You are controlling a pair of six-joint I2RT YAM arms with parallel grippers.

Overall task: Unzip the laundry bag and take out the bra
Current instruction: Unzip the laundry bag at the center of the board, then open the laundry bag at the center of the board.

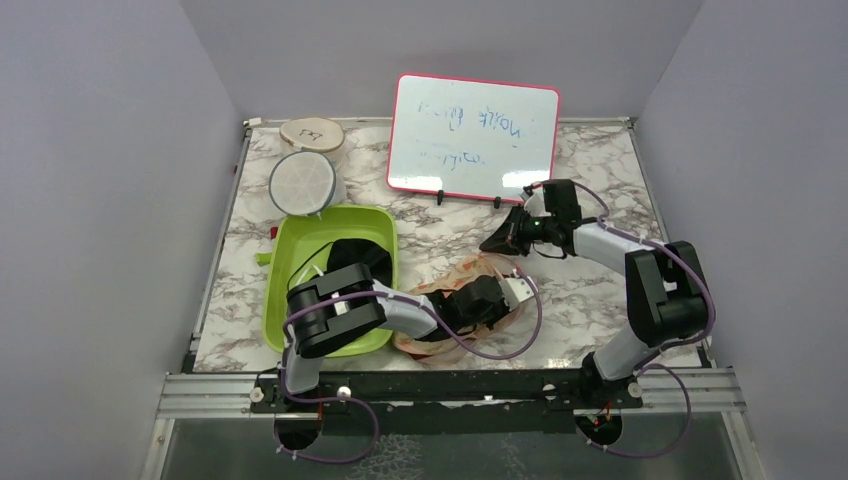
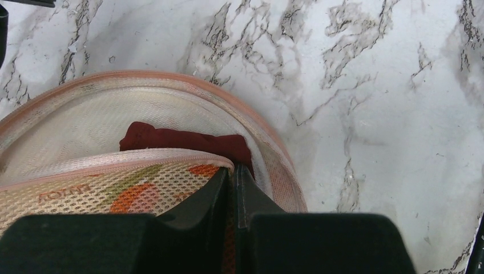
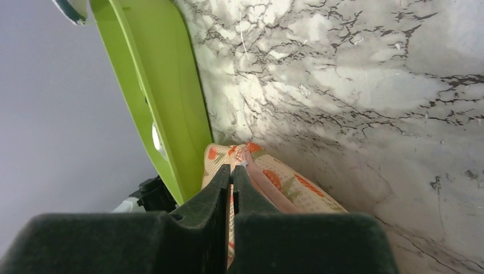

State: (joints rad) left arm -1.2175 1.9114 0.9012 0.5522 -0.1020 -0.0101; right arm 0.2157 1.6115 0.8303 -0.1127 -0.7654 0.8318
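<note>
Two arms reach over the marble table [image 1: 600, 290] toward the same thing: the laundry bag [image 2: 114, 191], which lies just right of the green tub [image 1: 300, 250], between the two arm bases and the whiteboard [image 1: 472, 135]. From where I stand the bag is already partly open. Its printed leaf-pattern flap has a zip edge that curves away from the pale mesh lining underneath, and the bra [image 2: 182, 140] shows in that gap as a dark maroon strip tucked inside the pouch. The left gripper [image 2: 233, 171] sits right at the edge of that flap, just beside the right end of the bra. Its fingers are pressed together with hardly a slit between them, and I cannot tell whether any fabric is caught there. The right gripper [image 3: 231, 171] comes in from the far side with its fingers likewise closed tight. Its tips meet the narrow end of the bag where the peach zip tape runs out, but I cannot tell whether it is pinching the tape or only touching it. In the tub lies a black garment [image 1: 355, 255]. Behind the tub stand a round white mesh disc [image 1: 302, 183] and, farther back, a round tan disc [image 1: 312, 133], both well apart from the bag.
</note>
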